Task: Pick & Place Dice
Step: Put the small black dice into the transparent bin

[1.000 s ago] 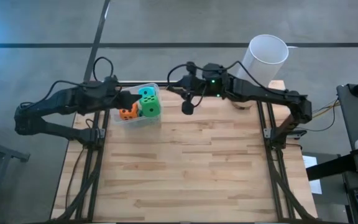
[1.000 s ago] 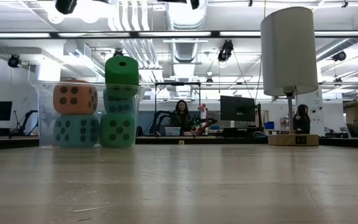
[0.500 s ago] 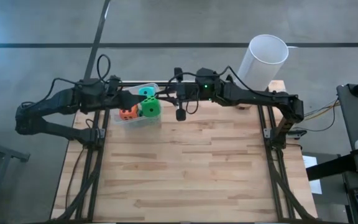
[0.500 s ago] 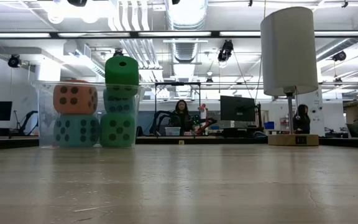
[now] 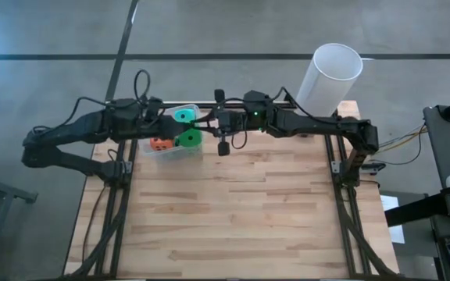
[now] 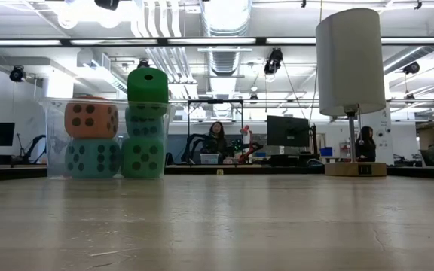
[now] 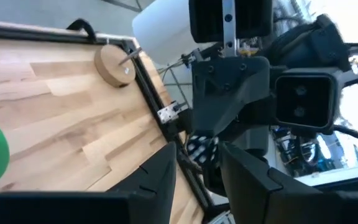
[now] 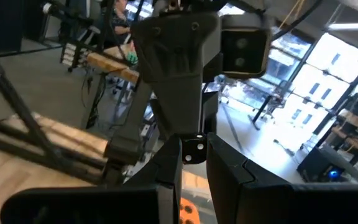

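A clear tub [image 5: 148,148] stands near the table's far left corner and holds the dice. In the low view an orange die [image 6: 91,118] sits on a teal die [image 6: 93,157]. Beside them a bright green die [image 6: 148,84] tops a pale teal die [image 6: 143,123] and a green one [image 6: 143,156], and it rises above the tub's rim. My left gripper [image 5: 169,126] [image 7: 197,155] and my right gripper [image 5: 202,122] [image 8: 193,146] hover above the tub. Their tips face each other. Both are open by a narrow gap with nothing between the fingers. Both are above the low view's top edge.
A tall white cylinder [image 5: 330,74] [image 6: 350,60] stands on a round wooden base [image 7: 115,64] at the table's far right corner. The wooden tabletop [image 5: 241,211] stretches bare toward the near edge. People sit at desks in the room beyond [image 6: 218,139].
My right gripper has moved toward the table's left, from right of the tub to above it, closing on my left gripper. My left gripper has shifted a little toward the right, over the tub. The dice have kept their places.
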You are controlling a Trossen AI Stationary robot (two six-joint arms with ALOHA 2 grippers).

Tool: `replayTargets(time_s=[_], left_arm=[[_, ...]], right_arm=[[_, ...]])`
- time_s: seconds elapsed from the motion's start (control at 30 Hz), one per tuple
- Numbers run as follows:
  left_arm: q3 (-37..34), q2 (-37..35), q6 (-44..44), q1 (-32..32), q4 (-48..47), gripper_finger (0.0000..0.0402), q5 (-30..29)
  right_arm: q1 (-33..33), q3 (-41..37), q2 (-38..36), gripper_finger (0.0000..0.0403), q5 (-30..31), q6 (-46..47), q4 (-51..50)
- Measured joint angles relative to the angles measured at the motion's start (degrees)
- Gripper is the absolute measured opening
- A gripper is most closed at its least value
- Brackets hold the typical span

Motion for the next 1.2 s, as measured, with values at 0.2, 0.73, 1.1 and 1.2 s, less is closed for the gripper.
replayTargets(time_s=[0.2, 0.73, 1.1, 1.2], left_arm=[[-0.04, 0.22, 1.36, -0.05, 0.86, 0.0124, 1.03], [-0.07, 1.71, 1.49, -0.03, 2.21, 0.0117, 1.92], [0.00, 1.71, 1.51, 0.02, 2.54, 0.0051, 2.91], [0.00, 1.89, 1.66, 0.02, 2.63, 0.0051, 3.43]], right_arm=[[0.34, -0.05, -0.02, 0.0043, -1.22, -0.18, 0.06], [0.68, -0.05, -0.04, 0.0043, -1.48, -0.23, 0.17], [0.66, -0.05, -0.07, 0.0067, -1.44, 0.05, 0.36], [0.68, -0.05, -0.07, 0.0089, -1.34, 0.12, -0.27]])
